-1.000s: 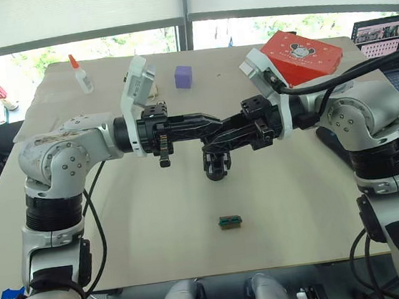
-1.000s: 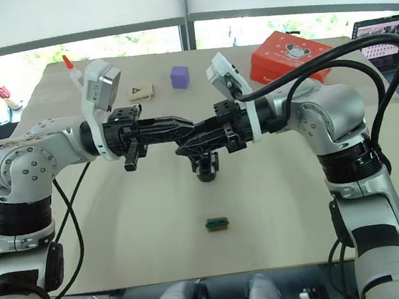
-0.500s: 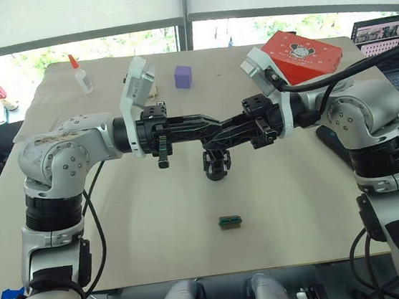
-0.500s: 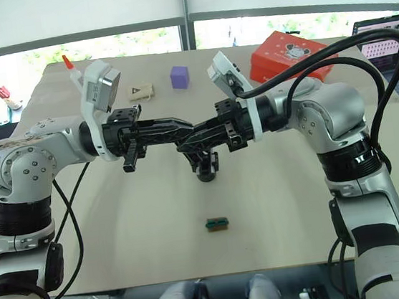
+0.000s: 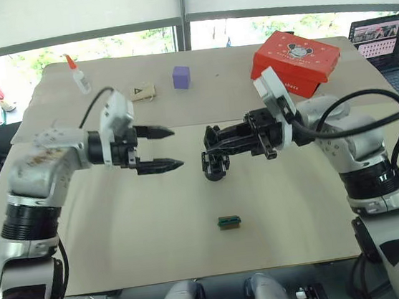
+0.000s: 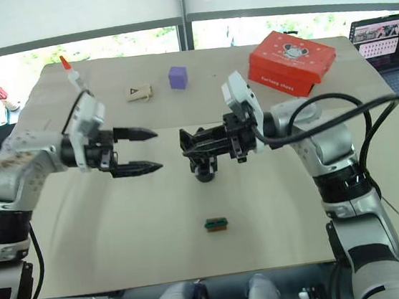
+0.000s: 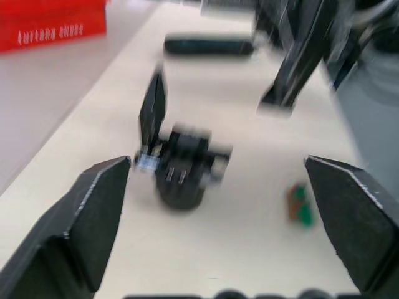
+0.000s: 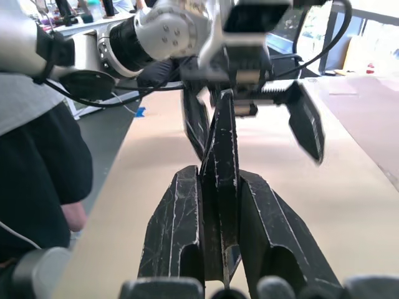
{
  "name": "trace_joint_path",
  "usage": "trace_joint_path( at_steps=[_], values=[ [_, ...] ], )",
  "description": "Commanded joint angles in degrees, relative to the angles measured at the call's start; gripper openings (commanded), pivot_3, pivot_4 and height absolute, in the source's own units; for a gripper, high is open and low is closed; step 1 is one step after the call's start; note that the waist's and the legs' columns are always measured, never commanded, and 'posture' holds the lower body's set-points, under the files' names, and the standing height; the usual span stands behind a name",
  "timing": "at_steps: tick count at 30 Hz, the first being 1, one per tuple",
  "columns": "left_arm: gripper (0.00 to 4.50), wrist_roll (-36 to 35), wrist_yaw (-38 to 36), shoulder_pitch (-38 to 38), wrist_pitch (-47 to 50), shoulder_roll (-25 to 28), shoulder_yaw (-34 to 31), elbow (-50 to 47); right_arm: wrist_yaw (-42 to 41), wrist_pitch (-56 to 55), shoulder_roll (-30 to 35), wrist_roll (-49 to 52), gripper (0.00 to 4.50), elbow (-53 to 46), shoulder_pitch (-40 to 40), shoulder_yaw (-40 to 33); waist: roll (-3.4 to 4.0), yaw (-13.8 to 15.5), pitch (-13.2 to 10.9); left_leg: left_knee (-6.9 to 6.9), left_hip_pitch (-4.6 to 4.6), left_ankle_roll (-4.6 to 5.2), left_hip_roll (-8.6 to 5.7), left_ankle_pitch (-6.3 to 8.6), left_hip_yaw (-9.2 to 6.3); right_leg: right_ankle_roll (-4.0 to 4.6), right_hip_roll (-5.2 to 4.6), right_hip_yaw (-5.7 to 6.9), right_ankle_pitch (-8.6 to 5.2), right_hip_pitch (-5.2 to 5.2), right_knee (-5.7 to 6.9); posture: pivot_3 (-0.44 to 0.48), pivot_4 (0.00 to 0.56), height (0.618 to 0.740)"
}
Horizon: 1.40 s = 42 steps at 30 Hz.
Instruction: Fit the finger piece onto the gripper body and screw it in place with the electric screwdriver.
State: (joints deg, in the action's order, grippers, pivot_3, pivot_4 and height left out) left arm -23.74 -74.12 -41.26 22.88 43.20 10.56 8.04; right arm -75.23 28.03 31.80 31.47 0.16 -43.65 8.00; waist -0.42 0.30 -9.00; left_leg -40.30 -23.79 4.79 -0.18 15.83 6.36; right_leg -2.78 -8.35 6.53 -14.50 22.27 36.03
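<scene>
My right gripper is shut on the finger piece, a flat black wedge standing between its two fingers with its point sticking out past them. It hovers just above the gripper body, which stands on the tan table with one pointed finger up. My left gripper is open with nothing in it, a hand's width left of the gripper body. In the left wrist view the electric screwdriver lies on the table beyond the gripper body.
A small green-and-black block lies nearer the front edge. Along the back stand a glue bottle, a tan tag, a purple cube and a red box. A laptop sits far right. A person in dark clothing stands beside the table.
My left gripper has opened, let go of the finger piece and drawn back to the left. The right gripper keeps the piece and has sunk lower, towards the gripper body.
</scene>
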Motion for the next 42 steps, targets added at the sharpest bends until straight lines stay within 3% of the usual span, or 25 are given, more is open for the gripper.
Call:
trace_joint_path(
  at_steps=[1,5,14,25,28,31,37,42],
  values=[
    [4.50,7.51,0.92,-0.37,-11.87,-5.14,3.70,6.47,-1.27,-4.39,0.70,-1.17,0.35,-0.45,0.57,-1.67,0.00,0.16,0.00,-0.01,-0.02,0.00,0.00,0.00,0.02,0.00,0.00,-0.01,0.00,0.02,0.00,0.000,0.150,0.740],
    [4.50,13.69,3.23,-3.35,-23.12,-12.50,5.25,20.08,-1.55,-4.11,1.12,-1.45,0.35,-0.32,0.77,-1.56,-0.02,0.31,-0.01,-0.09,-0.03,0.01,0.02,-0.01,0.02,0.00,0.00,0.01,0.00,0.01,0.05,0.000,0.150,0.740],
    [4.50,15.72,3.93,-10.37,-28.42,-23.67,3.34,39.47,-3.50,-2.26,3.60,-0.60,0.35,-2.09,2.53,-1.29,-0.04,0.29,-0.02,-0.10,-0.06,0.04,0.02,-0.01,0.01,0.00,-0.05,0.06,0.01,0.02,0.07,0.000,0.150,0.740],
    [4.50,19.55,5.53,-12.17,-34.16,-27.96,2.10,47.33,-1.60,-2.54,3.41,-1.00,0.35,-3.26,4.81,-1.35,-0.05,0.34,-0.02,-0.11,-0.07,0.05,0.04,-0.01,-0.03,0.00,-0.08,0.08,0.01,0.03,0.11,0.000,0.150,0.740],
    [3.65,19.90,6.81,-12.45,-36.43,-28.78,1.09,49.00,-0.58,-3.04,2.83,-1.31,0.35,-2.67,5.12,-1.36,-0.05,0.33,-0.02,-0.12,-0.07,0.06,0.04,-0.01,-0.05,0.01,-0.09,0.10,0.01,0.03,0.11,0.000,0.150,0.740],
    [2.28,19.44,5.69,-12.84,-35.40,-29.67,0.20,49.95,0.18,-4.90,1.39,-2.35,0.35,-0.86,5.05,-0.84,-0.06,0.29,-0.02,-0.12,-0.07,0.06,0.04,-0.02,-0.05,0.01,-0.08,0.11,0.01,0.03,0.12,0.000,0.150,0.740],
    [2.27,21.30,4.97,-12.97,-37.29,-29.82,0.46,51.49,3.73,-13.49,-5.69,-6.63,0.35,7.99,2.51,-0.91,-0.06,0.25,-0.02,-0.14,-0.07,0.06,0.03,-0.02,-0.05,0.01,-0.08,0.14,0.01,0.02,0.14,0.000,0.150,0.740],
    [2.27,22.46,3.83,-12.95,-38.95,-29.64,0.59,51.21,0.39,-19.77,-7.48,-9.15,0.35,14.64,0.75,-0.22,-0.06,0.25,-0.02,-0.14,-0.09,0.07,0.01,-0.02,-0.05,0.00,-0.08,0.16,0.01,0.02,0.11,0.000,0.150,0.740]
  ],
)
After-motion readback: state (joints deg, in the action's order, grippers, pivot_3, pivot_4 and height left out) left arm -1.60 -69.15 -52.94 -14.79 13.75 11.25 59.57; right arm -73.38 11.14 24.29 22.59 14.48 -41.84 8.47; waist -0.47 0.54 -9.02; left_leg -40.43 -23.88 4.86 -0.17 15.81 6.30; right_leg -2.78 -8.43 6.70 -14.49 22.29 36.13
